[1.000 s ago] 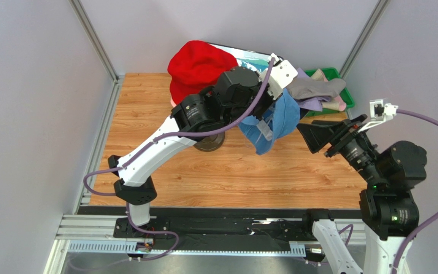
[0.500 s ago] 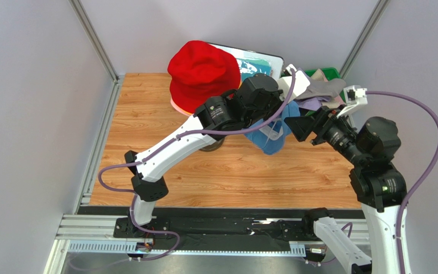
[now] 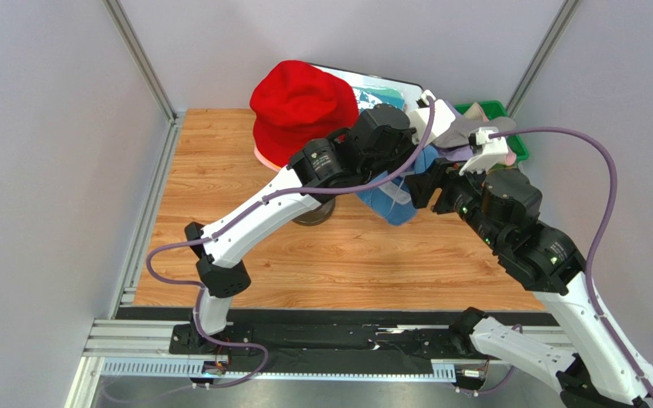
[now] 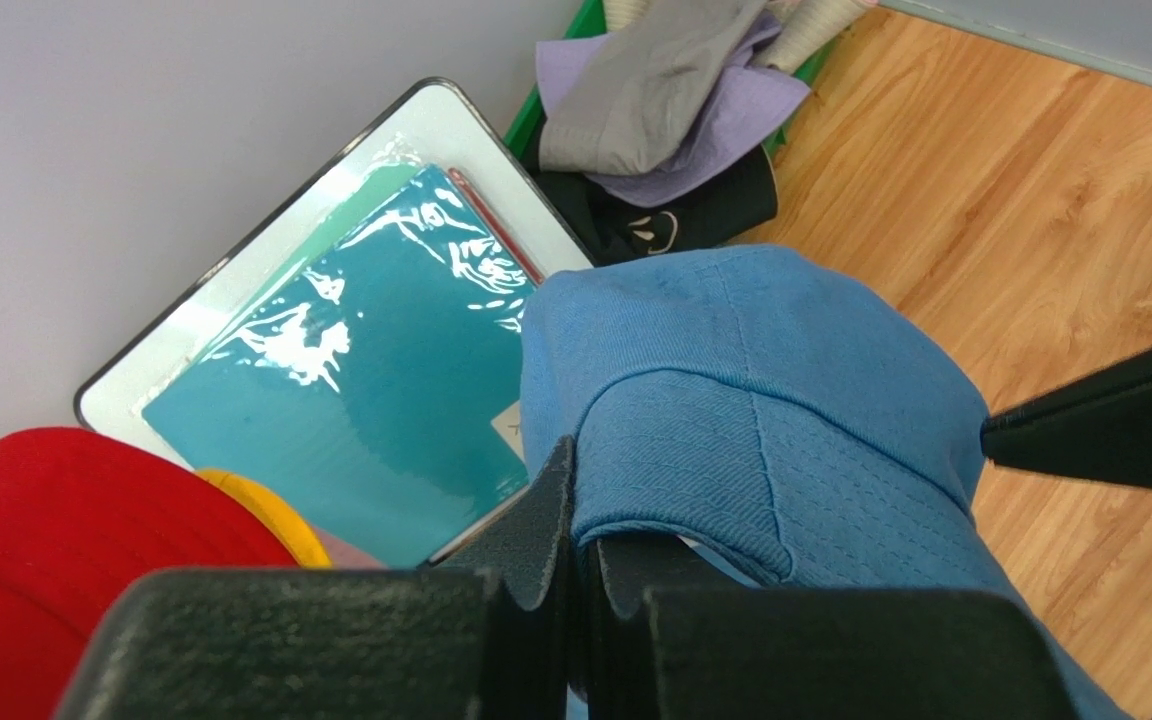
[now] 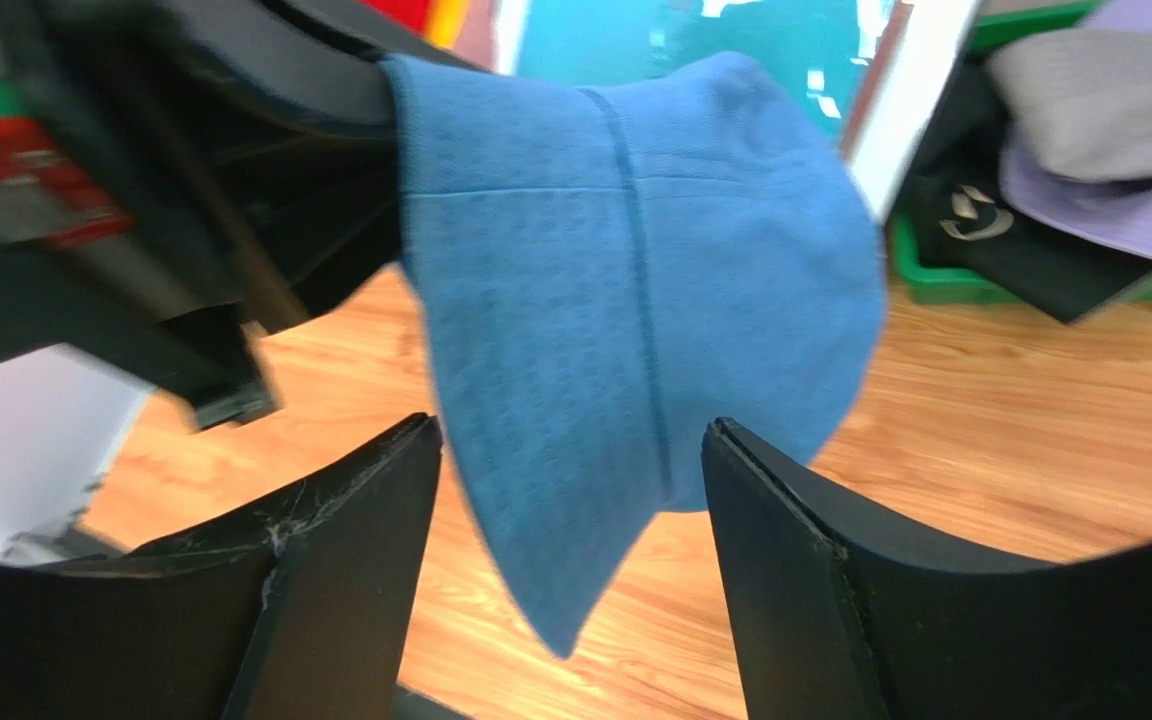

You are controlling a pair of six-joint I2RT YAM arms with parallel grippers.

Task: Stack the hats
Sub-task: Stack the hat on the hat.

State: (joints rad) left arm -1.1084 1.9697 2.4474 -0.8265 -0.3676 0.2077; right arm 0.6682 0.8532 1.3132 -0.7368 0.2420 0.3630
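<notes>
A blue hat (image 4: 778, 405) hangs in the air by its brim, pinched in my shut left gripper (image 4: 593, 518). In the top view the blue hat (image 3: 392, 201) dangles over the wood between both arms. My right gripper (image 5: 567, 450) is open, one finger on each side of the hat's hanging lower part (image 5: 642, 300), not touching it. A red hat (image 3: 303, 106) sits on top of a stack at the back, with an orange-yellow brim (image 4: 259, 510) showing beneath it. Grey (image 4: 657, 90), lavender (image 4: 717, 135) and black (image 4: 672, 218) hats lie piled at the back right.
The piled hats rest in a green bin (image 3: 509, 127) in the back right corner. A teal sheet in a white frame (image 4: 342, 375) leans at the back wall. A dark round base (image 3: 313, 214) stands under my left arm. Grey walls close in the table.
My right arm has swung left and forward until its fingers straddle the hanging blue hat, narrowing slightly. The left arm shifted the hat toward the back right earlier, then held still.
</notes>
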